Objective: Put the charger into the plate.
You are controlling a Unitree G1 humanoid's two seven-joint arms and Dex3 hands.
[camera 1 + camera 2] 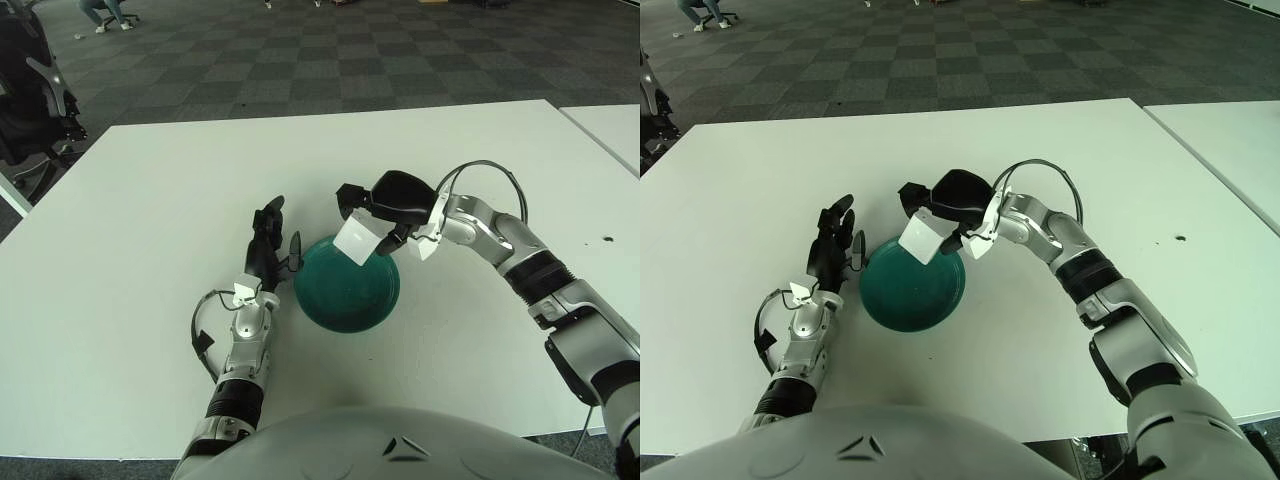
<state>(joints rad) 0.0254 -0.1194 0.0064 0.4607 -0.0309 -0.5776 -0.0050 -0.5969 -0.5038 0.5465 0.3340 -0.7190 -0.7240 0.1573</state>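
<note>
A white cube-shaped charger (pixel 356 239) hangs over the far edge of the teal plate (pixel 340 298), a little above it. My right hand (pixel 385 205) is shut on the charger, holding it from above and behind with dark fingers. The plate lies on the white table with nothing inside. My left hand (pixel 270 240) shows just left of the plate, fingers spread and pointing away from me, holding nothing.
The white table (pixel 150 200) stretches wide on all sides of the plate. A second white table (pixel 612 125) begins at the far right. A dark chair (pixel 30 90) stands past the table's left corner on the checkered floor.
</note>
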